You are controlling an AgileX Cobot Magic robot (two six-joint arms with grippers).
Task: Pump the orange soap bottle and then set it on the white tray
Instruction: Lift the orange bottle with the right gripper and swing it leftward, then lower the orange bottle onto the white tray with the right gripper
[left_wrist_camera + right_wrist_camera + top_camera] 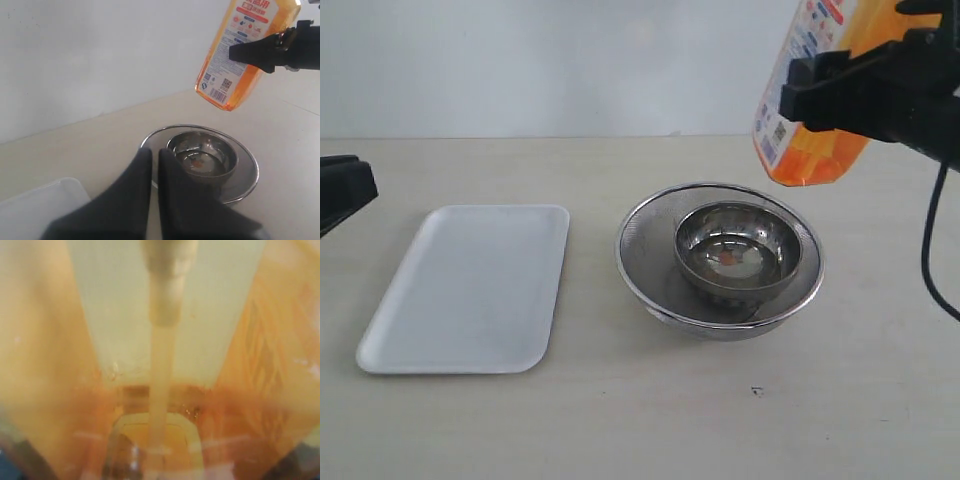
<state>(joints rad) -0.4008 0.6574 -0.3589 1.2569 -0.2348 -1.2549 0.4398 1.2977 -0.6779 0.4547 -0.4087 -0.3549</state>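
Observation:
The orange soap bottle (807, 150) hangs tilted in the air above the far right of the steel bowls, its pump head out of the exterior view. My right gripper (840, 95) is shut on its body. The bottle (160, 365) fills the right wrist view, with its inner tube down the middle. From the left wrist view the bottle (240, 50) shows with its white-and-red label. The white tray (470, 290) lies flat on the table's left. My left gripper (155, 155) is shut and holds nothing, pointing toward the bowls; in the exterior view only its black body (345, 190) shows at the left edge.
A small steel bowl (738, 250) with a little orange soap in it sits inside a larger mesh steel bowl (640, 255) at the table's middle. A black cable (930, 250) hangs at the right edge. A pale wall stands behind the table.

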